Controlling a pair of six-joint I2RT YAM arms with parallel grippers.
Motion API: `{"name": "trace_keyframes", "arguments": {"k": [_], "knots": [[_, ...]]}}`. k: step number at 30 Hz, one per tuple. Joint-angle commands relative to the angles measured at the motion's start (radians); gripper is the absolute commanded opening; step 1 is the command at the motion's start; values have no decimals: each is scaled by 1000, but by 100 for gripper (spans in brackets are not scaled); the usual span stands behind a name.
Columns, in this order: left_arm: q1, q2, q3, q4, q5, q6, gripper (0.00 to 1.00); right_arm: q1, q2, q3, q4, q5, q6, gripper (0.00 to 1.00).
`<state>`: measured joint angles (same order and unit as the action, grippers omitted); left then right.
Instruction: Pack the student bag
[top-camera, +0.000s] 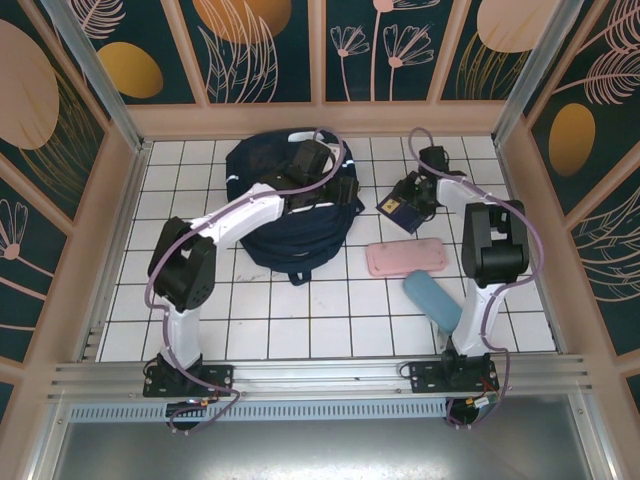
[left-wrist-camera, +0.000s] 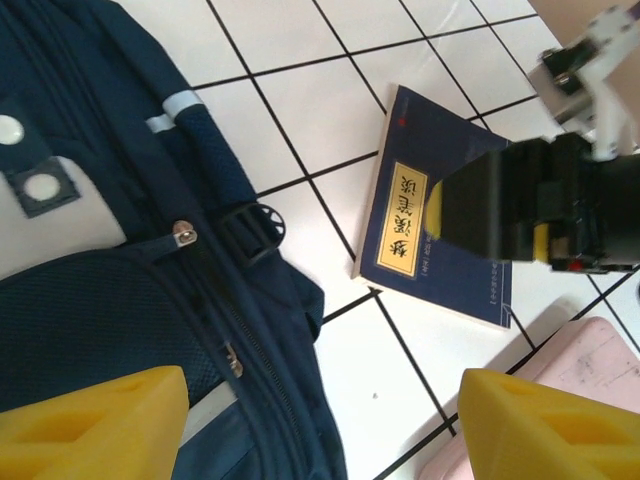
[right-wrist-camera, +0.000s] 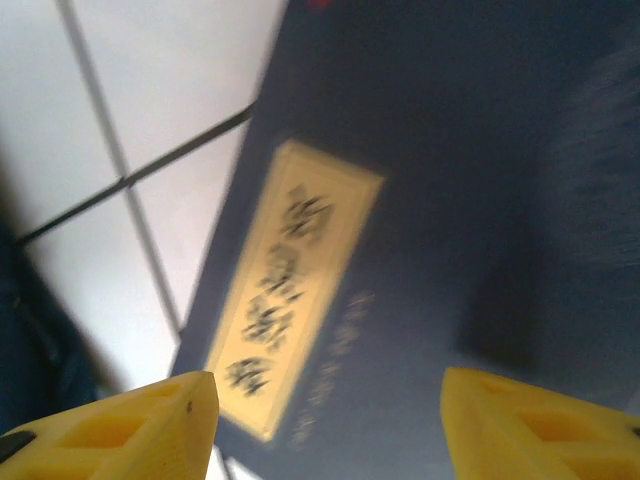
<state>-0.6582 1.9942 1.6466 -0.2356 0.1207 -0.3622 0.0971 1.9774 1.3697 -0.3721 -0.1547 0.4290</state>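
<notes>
The student bag (top-camera: 290, 225), a large dark navy backpack, lies at the back left of the tiled table. In the left wrist view, the bag (left-wrist-camera: 110, 300) shows its zips and a buckle. My left gripper (left-wrist-camera: 320, 430) is open over the bag's right edge, with that edge and bare tile between its yellow fingers (left-wrist-camera: 90, 425). In the top view that left gripper (top-camera: 347, 192) hangs over the bag's right side. A navy booklet (left-wrist-camera: 440, 250) with a yellow label lies to the right. My right gripper (right-wrist-camera: 325, 430) is open close above this booklet (right-wrist-camera: 400, 200), its fingers not touching it.
A pink flat case (top-camera: 407, 258) lies in front of the booklet, and its corner (left-wrist-camera: 590, 365) sits near my left gripper. A light blue case (top-camera: 432, 300) rests nearer the right arm's base. Wooden walls enclose the table.
</notes>
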Motion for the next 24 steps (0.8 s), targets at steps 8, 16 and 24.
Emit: {"name": "trace_keyframes", "arguments": {"k": [8, 16, 24], "knots": [[5, 94, 119, -14, 40, -70, 71, 77, 160, 230, -54, 5, -6, 52], [4, 102, 121, -27, 21, -81, 71, 124, 182, 188, -51, -7, 30, 48], [4, 133, 151, -27, 57, -97, 71, 147, 42, -51, -12, -137, 10, 48]]}}
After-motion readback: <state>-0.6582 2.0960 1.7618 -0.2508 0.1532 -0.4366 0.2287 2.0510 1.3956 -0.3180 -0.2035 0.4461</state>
